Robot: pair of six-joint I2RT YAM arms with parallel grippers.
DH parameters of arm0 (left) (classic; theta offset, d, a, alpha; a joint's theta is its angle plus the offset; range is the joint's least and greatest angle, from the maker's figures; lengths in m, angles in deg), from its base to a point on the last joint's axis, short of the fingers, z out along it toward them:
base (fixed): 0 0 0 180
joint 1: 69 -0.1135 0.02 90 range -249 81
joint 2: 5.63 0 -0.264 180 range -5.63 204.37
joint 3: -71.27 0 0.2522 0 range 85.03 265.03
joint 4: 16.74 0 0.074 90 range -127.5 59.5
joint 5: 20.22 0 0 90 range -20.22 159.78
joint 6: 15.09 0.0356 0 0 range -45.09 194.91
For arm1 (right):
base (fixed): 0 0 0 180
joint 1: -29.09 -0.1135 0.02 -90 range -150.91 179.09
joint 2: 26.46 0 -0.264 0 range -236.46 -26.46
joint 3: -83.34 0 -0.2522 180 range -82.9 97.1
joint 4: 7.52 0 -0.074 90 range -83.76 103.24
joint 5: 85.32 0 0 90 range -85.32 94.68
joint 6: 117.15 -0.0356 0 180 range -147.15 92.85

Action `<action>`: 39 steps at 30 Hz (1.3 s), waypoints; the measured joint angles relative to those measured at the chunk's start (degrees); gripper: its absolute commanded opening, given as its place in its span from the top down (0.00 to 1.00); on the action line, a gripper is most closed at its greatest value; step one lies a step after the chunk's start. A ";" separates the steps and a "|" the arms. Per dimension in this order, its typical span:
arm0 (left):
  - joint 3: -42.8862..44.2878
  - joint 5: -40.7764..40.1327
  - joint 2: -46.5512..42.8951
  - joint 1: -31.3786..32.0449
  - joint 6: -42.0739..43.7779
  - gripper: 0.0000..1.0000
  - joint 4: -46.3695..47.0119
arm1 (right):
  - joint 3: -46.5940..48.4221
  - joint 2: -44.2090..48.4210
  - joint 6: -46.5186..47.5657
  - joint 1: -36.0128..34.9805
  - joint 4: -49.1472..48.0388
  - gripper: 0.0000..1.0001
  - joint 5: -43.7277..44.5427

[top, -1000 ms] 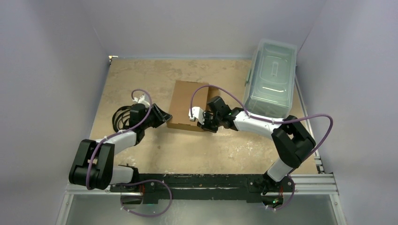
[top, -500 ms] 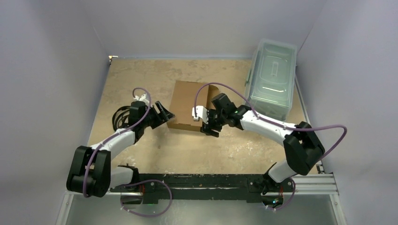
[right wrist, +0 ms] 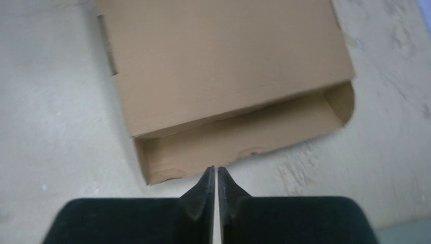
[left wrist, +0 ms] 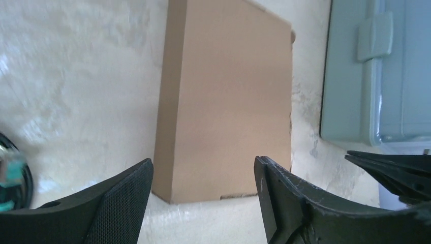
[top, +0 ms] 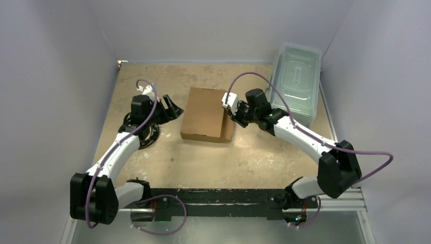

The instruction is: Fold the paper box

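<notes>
Now, near edge: the black mounting rail [top: 218,195] is carrying both arm bases, and both arms are reaching over the table toward its middle.
Cable coil: a black cable coil [top: 138,133] is lying under the left forearm, well apart from the box.
Left gripper: the left gripper [left wrist: 203,170] is hovering just left of the box with its jaws spread wide and nothing between them. It is probably lining up on that side.
Right gripper: the right gripper [right wrist: 213,172] is hanging at the box's right edge with its fingers pressed together, pinching nothing. It is likely posing as a pusher for the side flap.
Paper box: the paper box [top: 206,113] is lying flat at mid-table between the two grippers, lid down. A gap is showing under the lid on the right, with a rounded tab [right wrist: 344,100] sticking out.
Stage: the task is looking late, with that side apparently not yet tucked.
Bin: the clear plastic bin [top: 296,81] is sitting far right, near the box but apart, out of the working area.
Surface: the table top [top: 152,76] is showing tan, mottled, with pale scuffs.
Room: plain pale walls [top: 213,30] are enclosing the table on three sides.
</notes>
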 measured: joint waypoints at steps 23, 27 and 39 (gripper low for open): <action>17.03 14.08 30.49 -4.81 7.19 0.28 4.44 | 0.66 -20.83 -19.80 1.79 -13.97 1.00 28.52; 17.05 16.76 32.87 -4.85 6.86 0.28 6.62 | 2.71 -22.47 -23.28 3.50 -14.12 1.00 28.61; 17.05 20.17 37.53 -4.87 5.88 0.33 7.78 | 12.50 -30.27 -29.99 5.11 -11.69 1.00 26.05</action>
